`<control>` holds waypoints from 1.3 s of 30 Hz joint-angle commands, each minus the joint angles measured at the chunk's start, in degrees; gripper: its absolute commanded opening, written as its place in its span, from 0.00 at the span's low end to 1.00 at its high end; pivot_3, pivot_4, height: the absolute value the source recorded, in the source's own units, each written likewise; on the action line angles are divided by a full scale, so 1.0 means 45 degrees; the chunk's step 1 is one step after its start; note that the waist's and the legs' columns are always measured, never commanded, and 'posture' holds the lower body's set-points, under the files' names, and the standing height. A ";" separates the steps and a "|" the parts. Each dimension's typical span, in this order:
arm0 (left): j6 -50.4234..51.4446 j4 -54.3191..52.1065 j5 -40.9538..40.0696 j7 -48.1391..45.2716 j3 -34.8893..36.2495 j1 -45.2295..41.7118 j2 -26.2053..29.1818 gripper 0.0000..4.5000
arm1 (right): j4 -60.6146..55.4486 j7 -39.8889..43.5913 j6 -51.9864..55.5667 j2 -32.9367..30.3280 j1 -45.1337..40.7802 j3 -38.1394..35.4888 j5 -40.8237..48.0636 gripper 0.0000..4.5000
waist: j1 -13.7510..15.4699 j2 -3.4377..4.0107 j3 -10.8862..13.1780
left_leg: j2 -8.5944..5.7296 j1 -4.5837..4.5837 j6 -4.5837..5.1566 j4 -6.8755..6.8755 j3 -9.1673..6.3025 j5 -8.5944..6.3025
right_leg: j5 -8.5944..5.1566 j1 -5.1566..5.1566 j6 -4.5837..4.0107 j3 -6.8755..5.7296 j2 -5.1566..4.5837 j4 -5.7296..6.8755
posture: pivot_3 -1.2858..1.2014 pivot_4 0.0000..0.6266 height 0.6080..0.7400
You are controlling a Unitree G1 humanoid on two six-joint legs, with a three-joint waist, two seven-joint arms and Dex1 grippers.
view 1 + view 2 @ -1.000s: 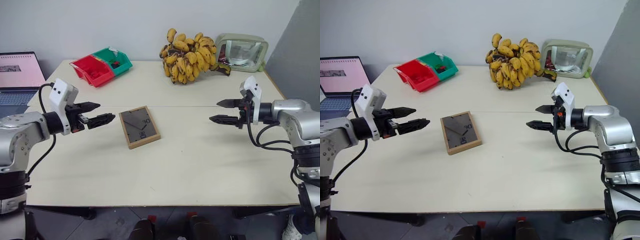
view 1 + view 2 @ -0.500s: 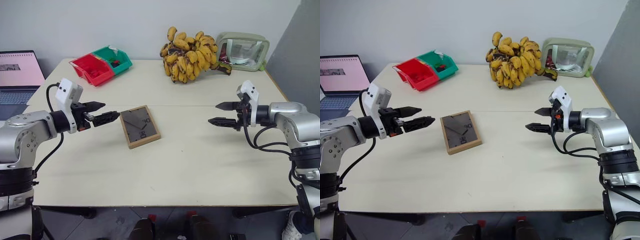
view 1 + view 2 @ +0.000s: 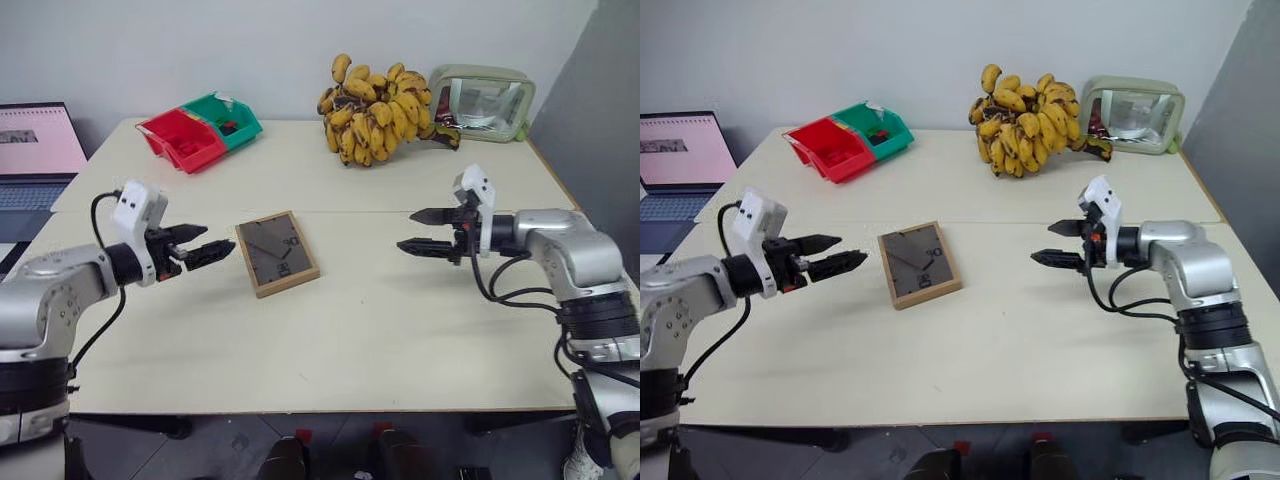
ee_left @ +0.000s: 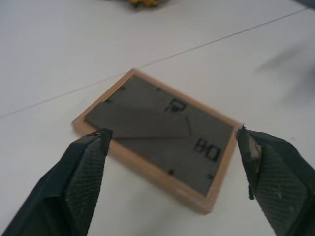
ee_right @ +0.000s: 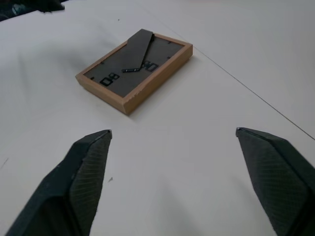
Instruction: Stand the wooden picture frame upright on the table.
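The wooden picture frame (image 3: 276,252) lies flat, face down, near the middle of the cream table (image 3: 400,320). Its dark grey back with the fold-out stand faces up (image 4: 157,132). My left gripper (image 3: 210,250) hovers just to the frame's left, open and empty, pointing at its edge. My right gripper (image 3: 422,230) stands open and empty well to the frame's right, pointing toward it. In the right wrist view the frame (image 5: 134,69) sits some way beyond the fingertips.
A bunch of bananas (image 3: 375,112) and a pale green clear-windowed pouch (image 3: 484,102) stand at the back right. Red and green bins (image 3: 200,130) sit at the back left. A laptop (image 3: 35,150) is off the table's left side. A thin seam (image 3: 380,212) crosses the tabletop.
Both grippers have come in toward the frame, the left one also sinking a little. Their jaws have narrowed slightly but stay open. The frame has not moved.
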 commanded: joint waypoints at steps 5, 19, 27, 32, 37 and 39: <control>-0.1782 0.1114 0.2011 0.3264 0.0192 -0.0153 -0.1607 0.47 | 0.2843 -0.3441 -0.2900 0.2710 -0.1080 0.0680 -0.2186 0.44 | 0.0073 -0.0001 -0.0001 | -0.0020 -0.0004 -0.0002 0.0007 0.0006 0.0001 | 0.0001 0.0000 0.0001 0.0001 -0.0023 0.0001 | 0.52 0.24 1.00; -0.2179 0.3641 0.2937 0.5443 -0.0334 -0.2049 -0.4479 0.01 | 0.9221 -0.6239 -0.7272 0.6327 -0.3008 0.1830 -0.4872 0.00 | 0.0046 -0.0020 -0.0013 | -0.0025 -0.0001 -0.0014 0.0018 0.0002 0.0008 | 0.0004 -0.0012 0.0002 -0.0003 -0.0027 0.0045 | 0.52 0.24 1.00; -0.0617 0.3818 0.3040 0.4585 -0.1555 -0.2282 -0.4875 0.01 | 1.0222 -0.6486 -0.7757 0.7211 -0.3206 0.2181 -0.5641 0.00 | 0.0028 -0.0019 -0.0015 | -0.0026 0.0007 -0.0022 0.0018 -0.0002 0.0013 | 0.0004 -0.0015 0.0001 -0.0004 -0.0023 0.0069 | 0.52 0.24 1.00; -0.0058 0.2880 0.2947 0.4006 -0.2307 -0.2144 -0.5010 0.01 | 0.9515 -0.5917 -0.7890 0.7165 -0.2717 0.2204 -0.5679 0.00 | 0.0071 -0.0020 -0.0017 | -0.0038 0.0025 -0.0029 0.0020 0.0002 0.0017 | 0.0004 -0.0003 0.0002 -0.0001 -0.0023 0.0080 | 0.52 0.24 1.00; 0.0556 0.2021 0.2935 0.3611 -0.2870 -0.1896 -0.5045 0.01 | 0.6651 -0.4926 -0.6873 0.6923 -0.1342 0.2253 -0.5253 0.00 | 0.0074 -0.0020 -0.0018 | -0.0036 0.0024 -0.0029 0.0021 0.0002 0.0017 | 0.0004 -0.0002 0.0002 0.0001 -0.0024 0.0085 | 0.52 0.24 1.00; 0.0885 0.1535 0.2898 0.3505 -0.3154 -0.1731 -0.5104 0.01 | 0.4946 -0.4469 -0.6082 0.6647 -0.0538 0.2459 -0.5190 0.00 | 0.0075 -0.0020 -0.0019 | -0.0034 0.0025 -0.0029 0.0021 0.0002 0.0017 | 0.0003 -0.0003 0.0003 0.0001 -0.0024 0.0087 | 0.52 0.24 1.00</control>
